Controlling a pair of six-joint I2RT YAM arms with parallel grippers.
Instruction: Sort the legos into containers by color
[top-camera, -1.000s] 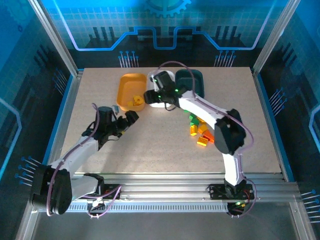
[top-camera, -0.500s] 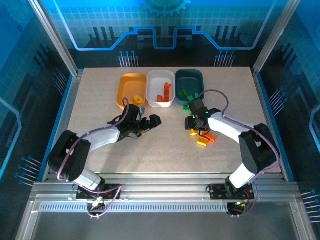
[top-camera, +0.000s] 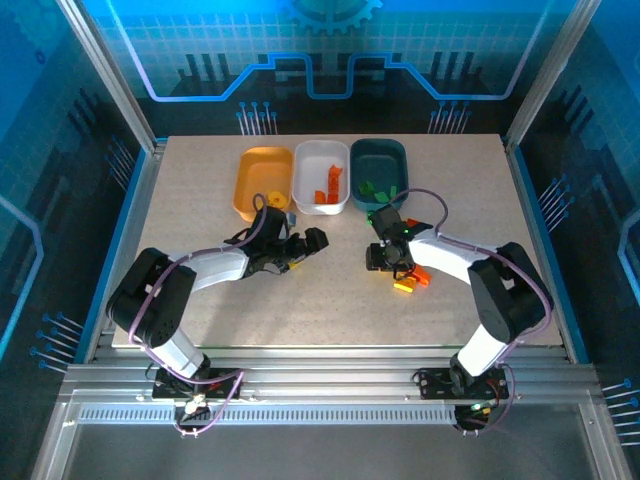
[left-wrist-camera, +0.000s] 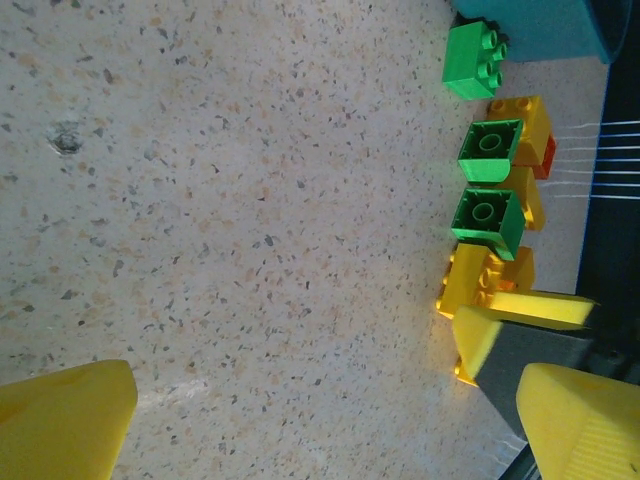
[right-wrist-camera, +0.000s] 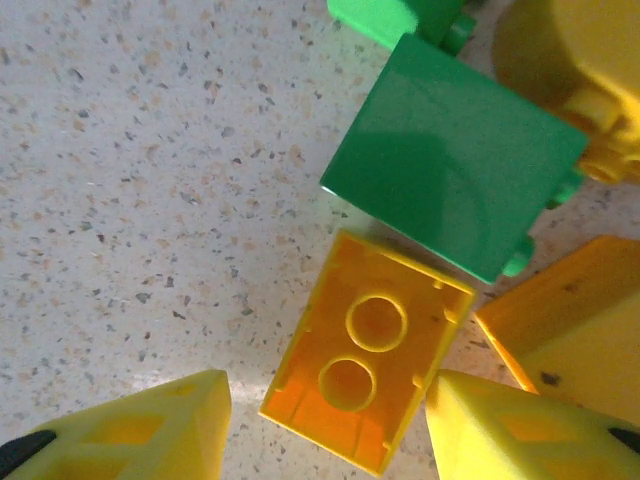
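Seen from above, the loose bricks on the counter right of centre are partly covered by the right arm, so they cannot be counted. A few yellow and orange-red ones poke out just below its wrist. The right wrist view crops most of them: a green brick at upper right is nearly whole, while a second green one is clipped by the top edge and yellow pieces run off the right side. Only one yellow brick shows whole, in the lower middle, lying hollow side up with two round sockets. The right jaws stand apart on either side of it, not clenched. Counter shows between the finger at lower left and the brick; whether the other finger touches it I cannot tell. The left jaws are released wide with nothing between them. The left wrist view looks across bare counter to a column of green and yellow bricks at the right edge, below a cut-off corner of the teal tray. Along the top of the overhead view sit the orange-yellow tray holding a yellow piece, the white tray holding orange-red bricks, and the teal tray with green inside.
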